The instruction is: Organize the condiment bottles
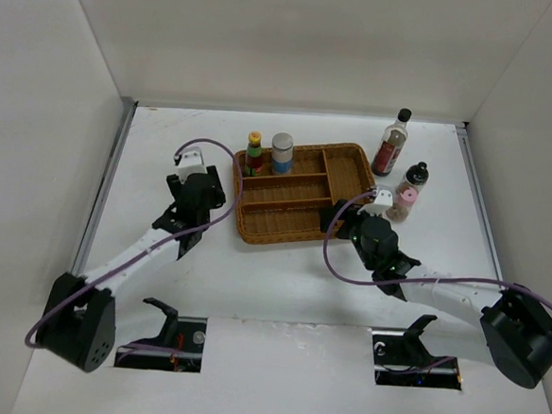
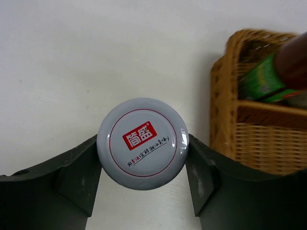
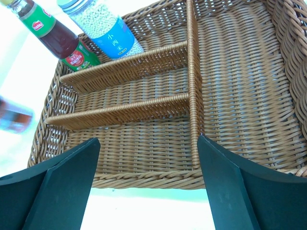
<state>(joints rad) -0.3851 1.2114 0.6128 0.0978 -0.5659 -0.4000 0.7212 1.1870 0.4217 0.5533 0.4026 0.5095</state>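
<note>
My left gripper (image 1: pixel 201 200) stands left of the brown wicker tray (image 1: pixel 350 158). In the left wrist view it (image 2: pixel 142 149) is shut on a jar with a white lid bearing a red logo (image 2: pixel 142 141); the jar's body is hidden. A red sauce bottle (image 1: pixel 254 153) and a blue-label jar (image 1: pixel 282 153) stand in the tray's back left compartment. They also show in the right wrist view, bottle (image 3: pixel 55 38) and jar (image 3: pixel 108 31). My right gripper (image 1: pixel 353 218) is open and empty over the tray's front edge (image 3: pixel 148 179). The other tray compartments hold nothing.
Right of the tray stand a tall dark black-capped bottle (image 1: pixel 391 142), a black-capped shaker (image 1: pixel 414 179) and a pink-lidded shaker (image 1: pixel 402 203). White walls enclose the table on three sides. A blurred reddish thing (image 3: pixel 14 117) shows left of the tray in the right wrist view.
</note>
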